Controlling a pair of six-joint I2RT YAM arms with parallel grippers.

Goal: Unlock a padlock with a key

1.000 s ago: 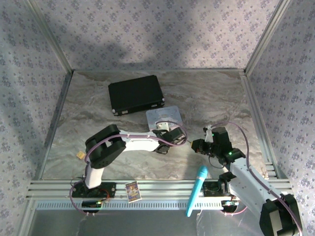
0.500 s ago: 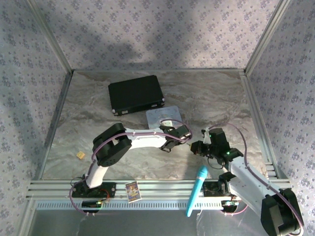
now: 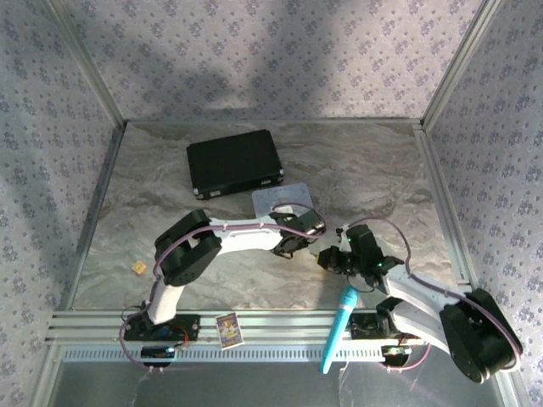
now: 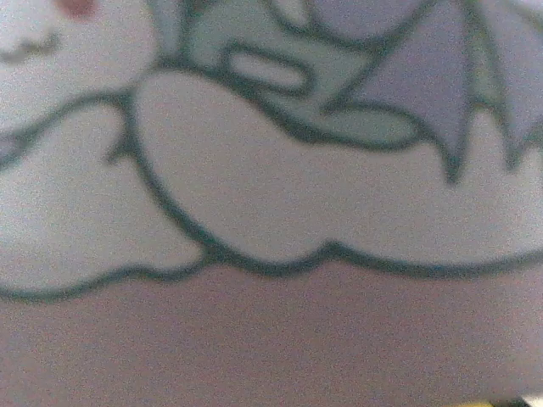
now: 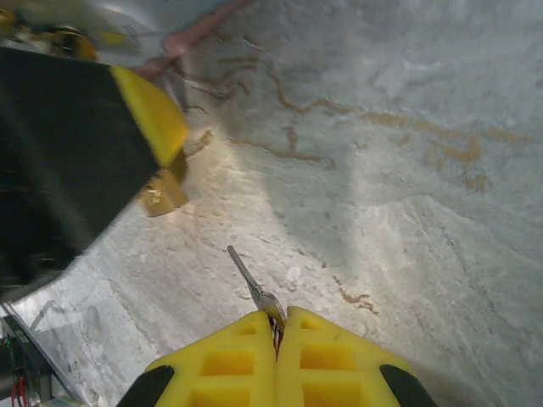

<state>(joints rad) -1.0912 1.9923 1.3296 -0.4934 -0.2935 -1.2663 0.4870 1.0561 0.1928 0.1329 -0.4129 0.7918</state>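
Your left gripper (image 3: pixel 304 246) sits at the tiny brass-yellow padlock (image 5: pixel 163 195); whether its jaws hold it, I cannot tell. The thin silver metal key (image 5: pixel 244 273), pinched in the closed right gripper (image 5: pixel 276 320), points at the padlock, near but apart. I judge you are aligning: next, bring the tip to the keyhole. The right wrist view shows this; the left wrist view shows a blurred pastel cartoon tin (image 4: pixel 254 212).

case (image 3: pixel 235 163): far-left part of table (image 3: pixel 382 170) | tin (image 3: pixel 273 199): just before case's right corner | block (image 3: pixel 137 268): left edge | card (image 3: pixel 228 329) left of microphone (image 3: pixel 339 326): near edge | padlock (image 5: pixel 163 193): on table, just beyond key (image 5: pixel 246 275) tip
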